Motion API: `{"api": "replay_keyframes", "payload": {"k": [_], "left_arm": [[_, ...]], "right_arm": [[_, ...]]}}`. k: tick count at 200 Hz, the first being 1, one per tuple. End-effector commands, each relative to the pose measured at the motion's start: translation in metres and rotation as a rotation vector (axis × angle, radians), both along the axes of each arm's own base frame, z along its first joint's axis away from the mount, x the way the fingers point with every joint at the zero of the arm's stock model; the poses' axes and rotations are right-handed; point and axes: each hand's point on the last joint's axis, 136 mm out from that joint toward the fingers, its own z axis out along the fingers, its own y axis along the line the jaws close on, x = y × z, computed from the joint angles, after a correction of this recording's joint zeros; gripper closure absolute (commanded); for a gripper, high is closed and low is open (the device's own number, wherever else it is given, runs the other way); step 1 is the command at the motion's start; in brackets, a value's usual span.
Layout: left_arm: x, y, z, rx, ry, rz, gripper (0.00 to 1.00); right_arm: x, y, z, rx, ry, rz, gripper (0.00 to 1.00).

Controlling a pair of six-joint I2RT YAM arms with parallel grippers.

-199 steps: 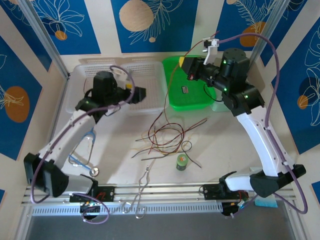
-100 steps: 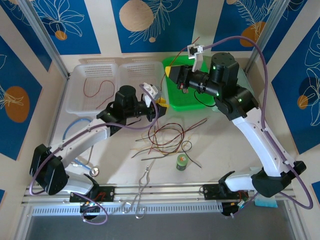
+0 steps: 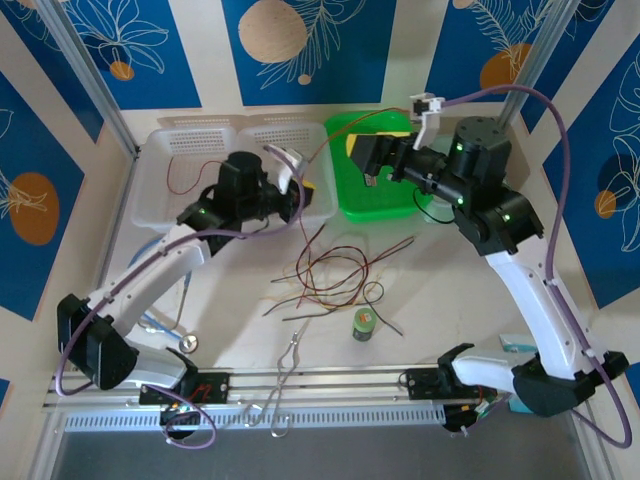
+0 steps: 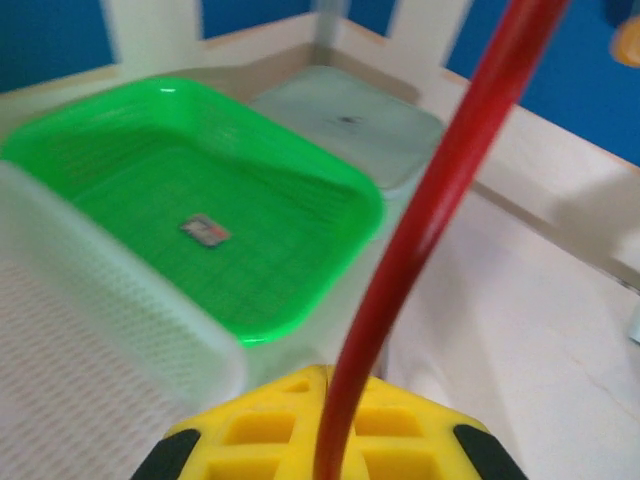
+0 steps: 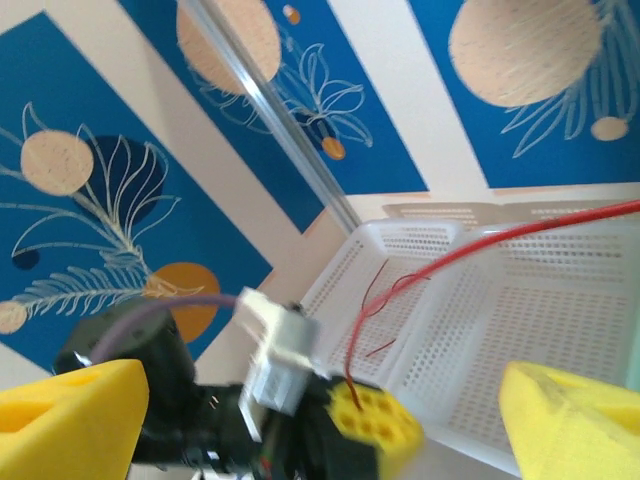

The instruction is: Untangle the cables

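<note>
Left fingers (image 3: 312,192): clamped on red cable (image 4: 430,200)
Right fingers (image 3: 362,160): spread wide, green tray (image 3: 385,200) beneath
Other cables (image 3: 335,272): tangled on worktop (image 3: 450,290), nearer than both fingers

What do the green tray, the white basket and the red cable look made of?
The green mesh tray: moulded plastic, glossy, translucent; fine grid and shiny rolled rim. The white perforated basket: semi-clear plastic, satin; rows of punched holes. The thin red cable: smooth glossy sheath, probably PVC or silicone over wire; the core is hidden.
</note>
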Motion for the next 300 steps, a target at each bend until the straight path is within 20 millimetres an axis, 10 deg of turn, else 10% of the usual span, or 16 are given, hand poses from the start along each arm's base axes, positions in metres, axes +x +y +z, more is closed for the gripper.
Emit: {"api": "replay_keyframes", "payload": {"k": [1, 68, 122, 222, 300], "left_arm": [[0.027, 0.05, -0.002, 0.076, 0.06, 0.219, 1.0], [0.111, 0.203, 0.045, 0.056, -0.147, 0.744, 1.0], [0.15, 0.25, 0.057, 0.193, -0.33, 0.882, 1.0], [0.152, 0.322, -0.143, 0.195, 0.16, 1.002, 1.0], [0.121, 0.389, -0.176, 0.072, 0.344, 1.261, 1.0]], "right_arm": [[-0.005, -0.022, 0.005, 0.036, -0.005, -0.04, 0.08], [-0.001, -0.072, -0.032, 0.039, 0.045, -0.183, 0.06], [0.016, -0.089, -0.064, 0.021, 0.135, -0.219, 0.06], [0.038, -0.094, -0.081, 0.059, 0.206, -0.191, 0.07], [0.034, -0.099, -0.084, 0.057, 0.213, -0.2, 0.07]]}}
